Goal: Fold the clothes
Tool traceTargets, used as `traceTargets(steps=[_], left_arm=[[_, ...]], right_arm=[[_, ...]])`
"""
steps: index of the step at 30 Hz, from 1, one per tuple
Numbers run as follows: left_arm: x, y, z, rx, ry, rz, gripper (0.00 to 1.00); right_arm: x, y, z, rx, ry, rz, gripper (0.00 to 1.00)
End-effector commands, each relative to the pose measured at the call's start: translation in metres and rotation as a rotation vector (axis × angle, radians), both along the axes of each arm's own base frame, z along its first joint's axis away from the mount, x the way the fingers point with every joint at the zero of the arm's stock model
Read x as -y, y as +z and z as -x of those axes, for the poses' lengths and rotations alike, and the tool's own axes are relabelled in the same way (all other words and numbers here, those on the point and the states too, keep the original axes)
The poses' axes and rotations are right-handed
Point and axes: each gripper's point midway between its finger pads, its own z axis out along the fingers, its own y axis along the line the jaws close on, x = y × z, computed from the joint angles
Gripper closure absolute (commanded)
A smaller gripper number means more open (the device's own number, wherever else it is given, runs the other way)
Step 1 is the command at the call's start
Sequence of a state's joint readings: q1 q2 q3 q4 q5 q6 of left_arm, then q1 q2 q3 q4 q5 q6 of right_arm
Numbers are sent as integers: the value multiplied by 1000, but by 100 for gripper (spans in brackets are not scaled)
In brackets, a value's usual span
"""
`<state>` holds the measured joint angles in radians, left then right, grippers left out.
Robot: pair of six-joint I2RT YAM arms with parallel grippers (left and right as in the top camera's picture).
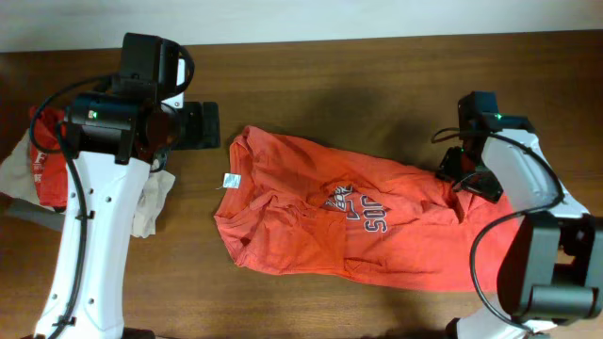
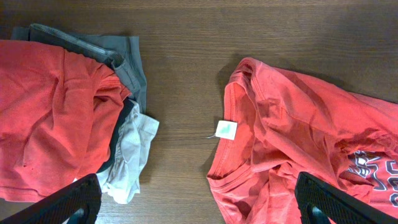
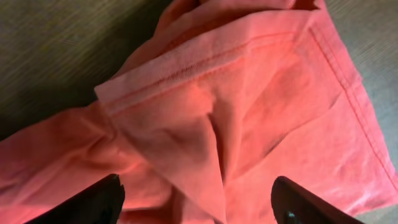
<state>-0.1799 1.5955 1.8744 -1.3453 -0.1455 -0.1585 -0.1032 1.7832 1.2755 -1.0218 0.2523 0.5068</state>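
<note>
Now the orange T-shirt [image 1: 349,217] lies crumpled on the bench [image 1: 330,75]. Its collar is near the pile of other clothes [image 2: 56,112], and it stretches longways away from the pile. The right gripper [image 3: 196,202] hangs over the shirt's far end, jaws apart, holding nothing. The left gripper [image 2: 199,196], jaws wide, hangs between pile and collar.

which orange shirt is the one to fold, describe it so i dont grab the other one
On the wooden table, look at the middle, not the heap at the left end. The T-shirt lies alone there, spread out. Unlike the red garment in that heap, it shows a navy-and-white print and a small white tag at its collar.
</note>
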Motion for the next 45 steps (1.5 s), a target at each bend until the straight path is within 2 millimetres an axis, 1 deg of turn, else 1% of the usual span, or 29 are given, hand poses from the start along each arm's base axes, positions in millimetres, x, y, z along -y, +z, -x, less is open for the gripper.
traceTargets(steps=[1,5,8,11,14,16,20,22,24,27,28,29,31,32,34,37,40,45], left_arm=[[-1,-1,1,-2,5,12,1],[-1,-1,1,-3,5,12,1],[-1,-1,1,-3,5,12,1],[-1,-1,1,-3,5,12,1],[0,-1,2,-4,4,14,1],[2,-1,2,-5,-3,26,1],[3,-1,2,-5,-4,28,1],[3,-1,2,-5,-4,28,1],[3,-1,2,-5,-4,28,1],[3,-1,2,-5,-4,29,1],[3,-1,2,-5,-4,28,1],[3,-1,2,-5,-4,28,1],[3,-1,2,-5,-4,28,1],[3,-1,1,-4,-4,28,1],[3,-1,1,-2,-4,28,1],[3,-1,1,-2,-4,29,1],[3,-1,1,-1,-4,29,1],[3,-1,1,-1,-4,29,1]], right_arm=[[7,-8,4,-30,-16,38,21],[9,-13,3,-33,-16,52,21],[8,-22,4,-51,-4,41,21],[6,-29,4,-68,48,55,21],[6,-30,0,-54,52,54,21],[2,-32,-5,-47,102,32,21],[8,-30,-5,-49,102,64,21],[15,-28,-4,-50,74,103,24],[15,-28,-4,-47,71,105,25],[13,-28,-5,-47,87,98,25],[12,-29,-6,-47,98,91,25],[6,-31,-9,-46,142,56,25],[-17,-36,-17,-29,289,-74,26],[-26,-37,-20,-16,332,-122,26],[-30,-37,-22,-5,352,-146,26],[-26,-37,-22,-10,358,-123,26],[-11,-35,-20,-22,283,-36,25],[14,-33,-8,-46,134,100,26]])
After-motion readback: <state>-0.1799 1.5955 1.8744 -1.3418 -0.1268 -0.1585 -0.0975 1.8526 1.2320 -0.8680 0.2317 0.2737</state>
